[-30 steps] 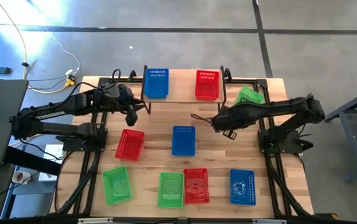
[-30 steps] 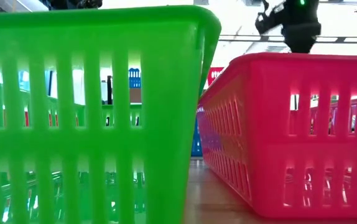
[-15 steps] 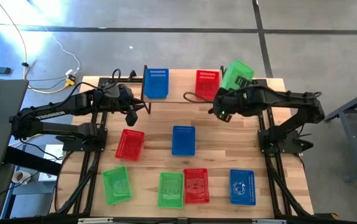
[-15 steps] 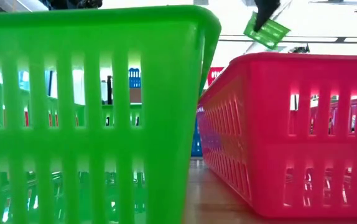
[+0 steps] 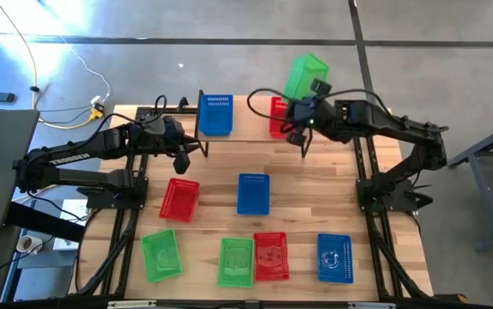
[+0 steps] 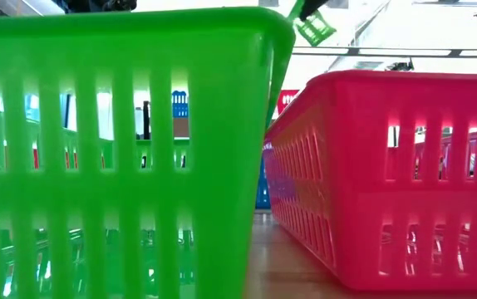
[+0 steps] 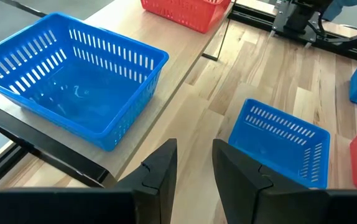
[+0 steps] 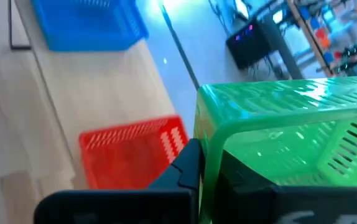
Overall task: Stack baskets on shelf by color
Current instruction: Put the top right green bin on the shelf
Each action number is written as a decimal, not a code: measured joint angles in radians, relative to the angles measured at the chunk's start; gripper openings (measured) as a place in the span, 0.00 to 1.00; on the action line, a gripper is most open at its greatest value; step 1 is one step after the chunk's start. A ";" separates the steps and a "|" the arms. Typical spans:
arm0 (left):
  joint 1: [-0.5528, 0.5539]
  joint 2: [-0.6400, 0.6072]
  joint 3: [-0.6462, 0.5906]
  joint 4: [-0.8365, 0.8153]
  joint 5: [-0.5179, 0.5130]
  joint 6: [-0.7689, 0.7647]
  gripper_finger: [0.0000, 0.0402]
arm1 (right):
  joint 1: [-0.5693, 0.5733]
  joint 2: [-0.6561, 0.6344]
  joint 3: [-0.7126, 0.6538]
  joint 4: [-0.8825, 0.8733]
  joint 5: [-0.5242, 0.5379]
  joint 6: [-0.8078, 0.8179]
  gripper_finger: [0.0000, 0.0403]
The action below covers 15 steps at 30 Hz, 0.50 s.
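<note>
The high view shows the right gripper (image 5: 308,101) raised over the right end of the shelf (image 5: 251,130), its fingers clamped on the rim of a green basket (image 5: 305,77) that is tilted and lifted clear of every surface; beneath it a red basket (image 5: 278,116) sits on the shelf's right end, partly hidden by the arm, and a blue basket (image 5: 216,114) sits on the left end, with the middle of the board bare; the left gripper (image 5: 183,160) hangs just off the shelf's left front corner, holding nothing, its fingers a little apart; on the table (image 5: 298,197) a red basket (image 5: 179,198) and a blue basket (image 5: 253,193) lie in the middle, and along the near edge stand a green basket (image 5: 161,255), another green basket (image 5: 236,262), a red basket (image 5: 270,256) touching it, and a blue basket (image 5: 335,257) further right; the right wrist view shows the dark fingers (image 8: 188,167) pinching the green basket's wall (image 8: 278,137) above the red one (image 8: 132,152); the left wrist view shows two parted fingers (image 7: 163,168) with an empty gap between them, the shelf's blue basket (image 7: 73,74) just ahead.
</note>
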 joint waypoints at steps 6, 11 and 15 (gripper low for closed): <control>0.000 0.000 0.000 0.000 0.000 0.001 0.23 | -0.065 0.000 0.000 0.142 -0.078 -0.117 0.00; 0.000 0.000 0.000 0.000 0.000 0.001 0.23 | -0.106 0.010 0.000 0.189 -0.129 -0.162 0.00; 0.000 0.000 0.000 0.000 0.000 0.001 0.23 | -0.124 0.031 0.000 0.201 -0.149 -0.185 0.00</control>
